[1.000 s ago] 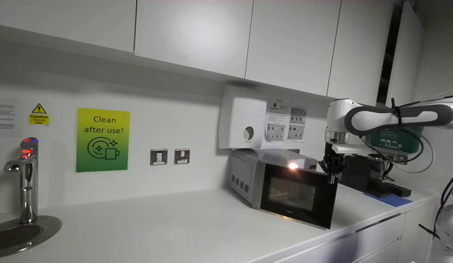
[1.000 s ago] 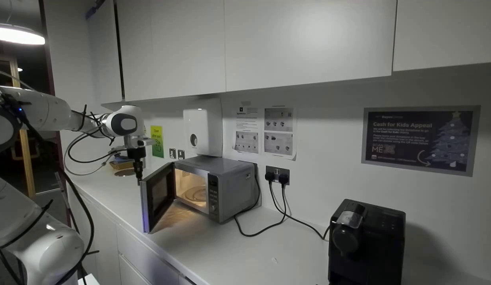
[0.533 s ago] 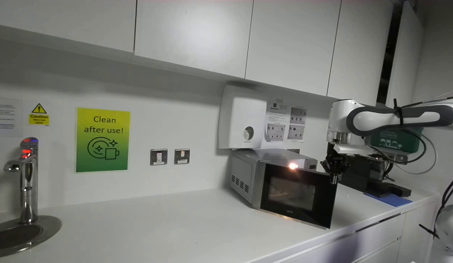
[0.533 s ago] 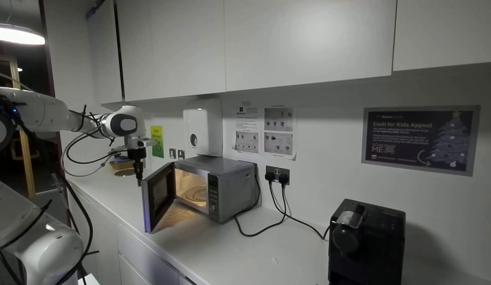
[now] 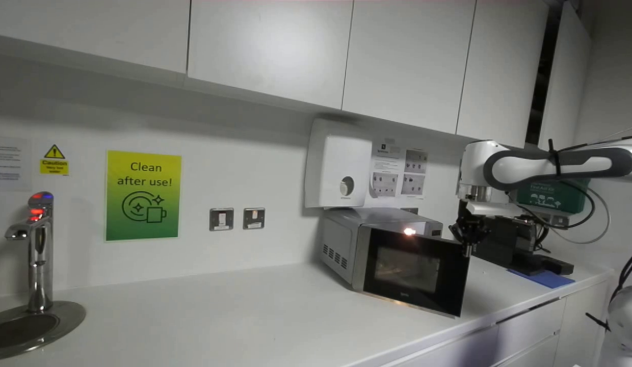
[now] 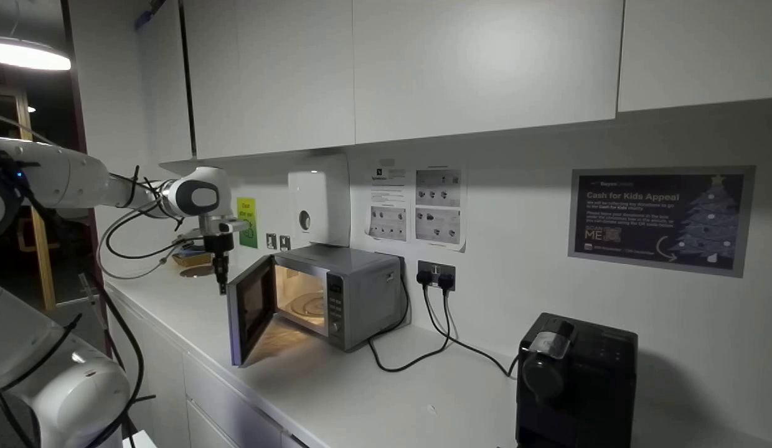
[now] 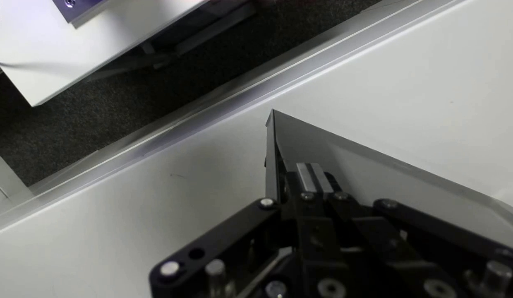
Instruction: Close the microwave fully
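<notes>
The end effector (image 7: 314,177) points down, its two fingertips (image 7: 306,177) pressed together. They are at the outer face of the door (image 5: 415,272) of the microwave (image 6: 364,292), by the top of its free edge; whether they touch it I cannot tell. The door stands open, swung well out. The microwave sits on the counter (image 6: 386,398), its inside warmly lit around a round plate (image 6: 307,305). On the wall (image 6: 510,267) just above hangs a white dispenser (image 5: 341,163). In an exterior view, a black coffee machine (image 6: 576,379) stands well apart along the counter; on the microwave's other side a tap (image 5: 40,255) rises over a metal basin (image 5: 74,318).
</notes>
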You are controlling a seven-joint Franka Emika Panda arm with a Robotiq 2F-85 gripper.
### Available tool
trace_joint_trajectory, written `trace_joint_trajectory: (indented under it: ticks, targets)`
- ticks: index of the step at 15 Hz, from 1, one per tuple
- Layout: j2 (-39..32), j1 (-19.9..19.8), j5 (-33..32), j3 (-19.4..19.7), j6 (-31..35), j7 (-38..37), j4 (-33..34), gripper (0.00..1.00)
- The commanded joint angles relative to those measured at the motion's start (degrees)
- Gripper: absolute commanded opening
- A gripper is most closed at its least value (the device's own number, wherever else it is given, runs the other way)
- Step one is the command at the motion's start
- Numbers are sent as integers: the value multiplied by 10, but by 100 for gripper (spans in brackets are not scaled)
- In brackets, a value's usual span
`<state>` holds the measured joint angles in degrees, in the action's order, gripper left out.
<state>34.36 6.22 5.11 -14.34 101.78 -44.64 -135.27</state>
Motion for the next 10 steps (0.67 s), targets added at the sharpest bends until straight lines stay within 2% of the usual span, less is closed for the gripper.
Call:
trace_joint_trajectory:
  ticks: [1,10]
  targets:
    - [18,-12,6,7,20,13,-17,0]
    - [7,-20,1,9,23,19,-11,0]
